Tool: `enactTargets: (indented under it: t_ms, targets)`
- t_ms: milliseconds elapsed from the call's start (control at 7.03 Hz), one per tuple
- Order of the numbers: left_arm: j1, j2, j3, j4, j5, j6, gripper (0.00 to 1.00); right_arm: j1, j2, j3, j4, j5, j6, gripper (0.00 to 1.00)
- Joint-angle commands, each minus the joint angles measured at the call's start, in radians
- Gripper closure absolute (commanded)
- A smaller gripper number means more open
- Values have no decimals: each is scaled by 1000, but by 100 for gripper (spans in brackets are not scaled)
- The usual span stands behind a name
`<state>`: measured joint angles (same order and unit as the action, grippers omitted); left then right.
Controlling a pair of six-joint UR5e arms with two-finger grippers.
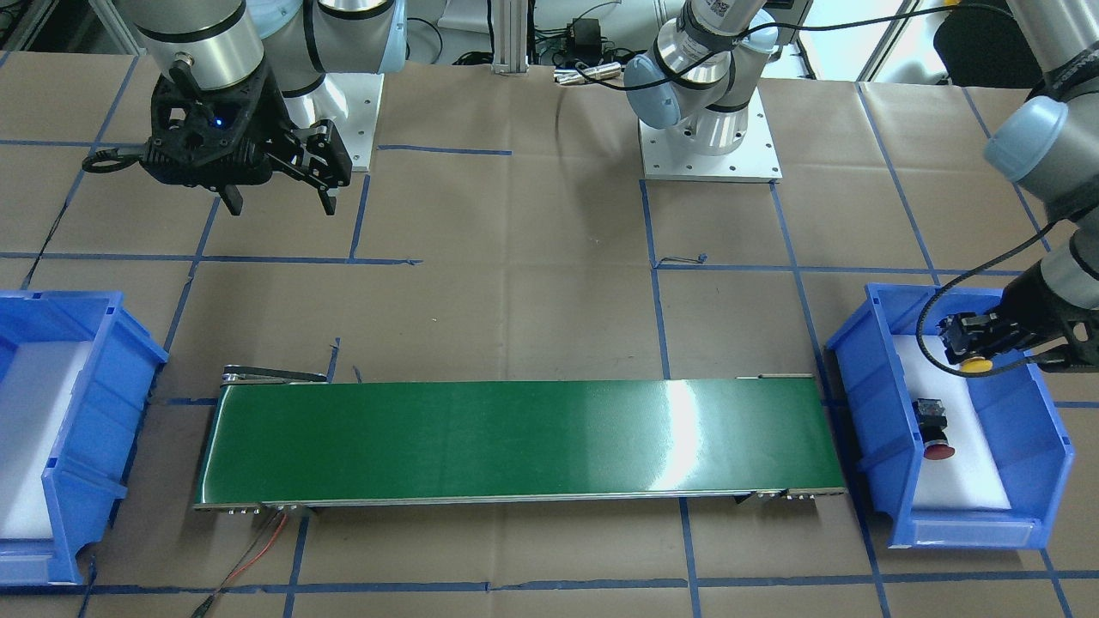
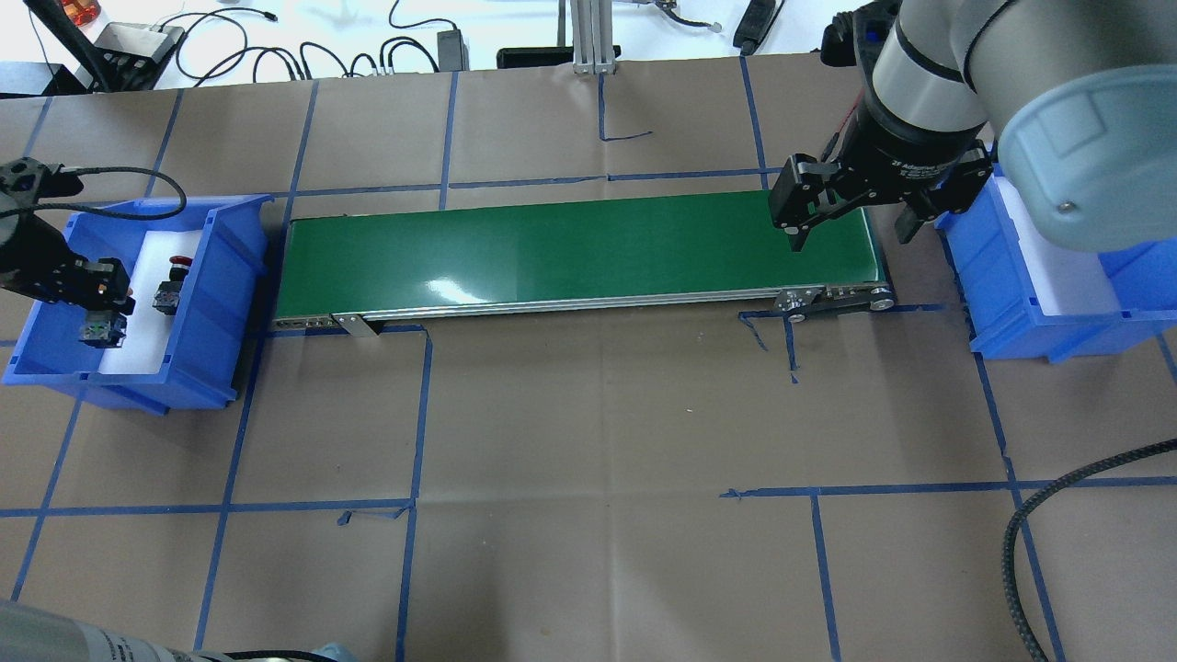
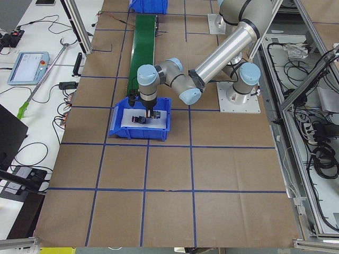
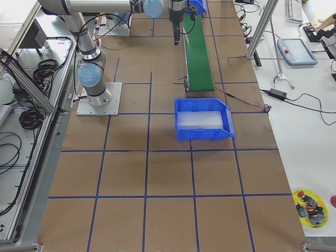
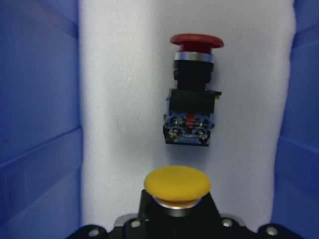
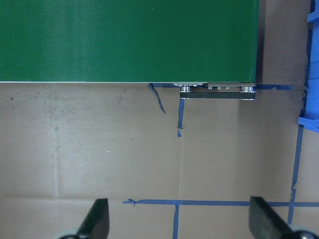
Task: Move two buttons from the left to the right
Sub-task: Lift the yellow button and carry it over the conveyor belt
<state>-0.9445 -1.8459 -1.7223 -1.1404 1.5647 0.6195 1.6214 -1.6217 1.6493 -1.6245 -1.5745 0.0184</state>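
The left claw (image 1: pixel 968 343) is down inside the blue bin (image 1: pixel 869 403) at the robot's left end of the table, and it is clamped on the yellow button (image 5: pixel 177 185). The wrist camera shows that button's round cap right at the bottom of its view, pointing away from the robot, with the black body tucked back between the fingers. The button is clear of the white foam pad (image 5: pixel 124 99) lining the bin. The red button (image 5: pixel 192 99) lies on its side on that pad, just beside the yellow one but not touching it. Its cap points the same way, and the terminals at the back of its black body face the claw. A long green belt (image 1: pixel 515 438) runs across the table between this bin and a second blue bin (image 1: pixel 86 429) at the robot's right end, which is lined with white foam too. The right claw (image 1: pixel 279 206) hangs above the brown paper table (image 2: pixel 588 414) near the belt's right end. Its two fingers (image 6: pixel 97 221) are spread wide apart with nothing between them.
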Motion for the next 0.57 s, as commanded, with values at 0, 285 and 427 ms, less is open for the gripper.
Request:
enactTargets:
  t_ms: [0,285,427]
  targets:
    - [-10,-4,124,-148,0,-6,96,0,-1,-3,0,1,0,0]
    - [-122,-3,135,-139,2,-91,96,2,0,-25,2,1,0,0]
    - [-207,-7,150,-136,3,-198,96,2,5,-25,2,1,0,0]
